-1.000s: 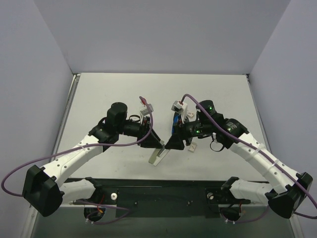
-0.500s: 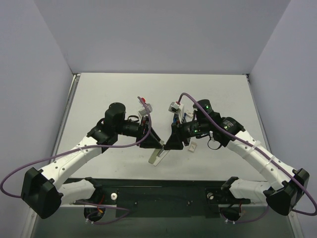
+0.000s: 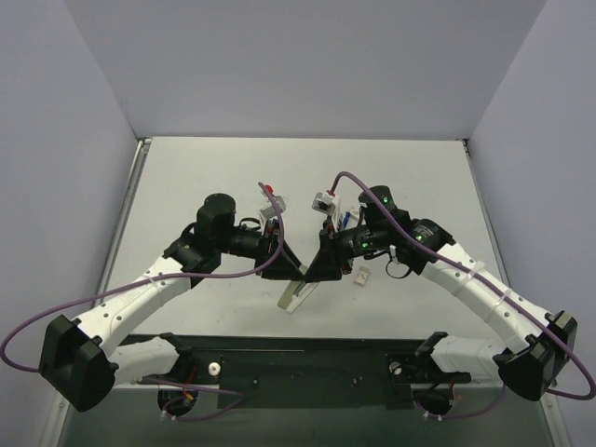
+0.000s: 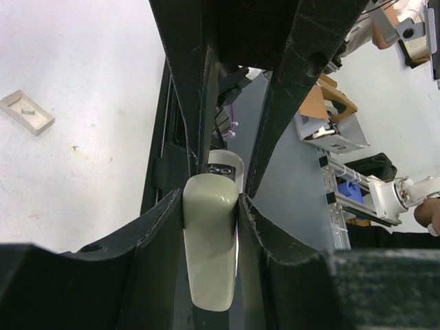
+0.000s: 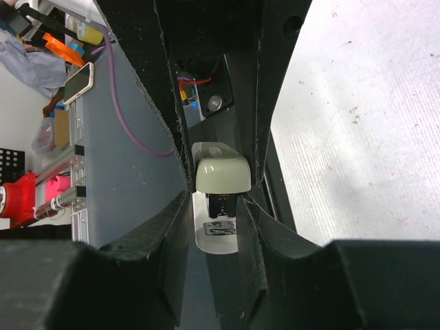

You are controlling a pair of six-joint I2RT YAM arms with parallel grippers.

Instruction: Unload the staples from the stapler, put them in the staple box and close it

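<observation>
The stapler (image 3: 295,295) here is pale cream, with a dark inner rail and a white base. It hangs tilted between the two arms. My left gripper (image 4: 211,206) is shut on its cream top (image 4: 210,247). My right gripper (image 5: 216,199) faces it from the other side. Its jaws are open but narrow, and they flank the stapler's front end (image 5: 221,230), where the metal anvil shows. In the top view the two grippers, left (image 3: 291,270) and right (image 3: 318,270), meet nose to nose. No staples show in the stapler; its rail is mostly hidden.
A small pale tray (image 3: 363,275) lies on the white table just right of the grippers. In the left wrist view this tray (image 4: 15,110) holds a tiny grey bit (image 4: 27,108); I cannot tell what it is. The table's dark front rail (image 3: 307,358) runs below.
My right arm has moved left toward the stapler. Its jaws have narrowed around the stapler's front end. My left gripper has kept its hold, almost still.
</observation>
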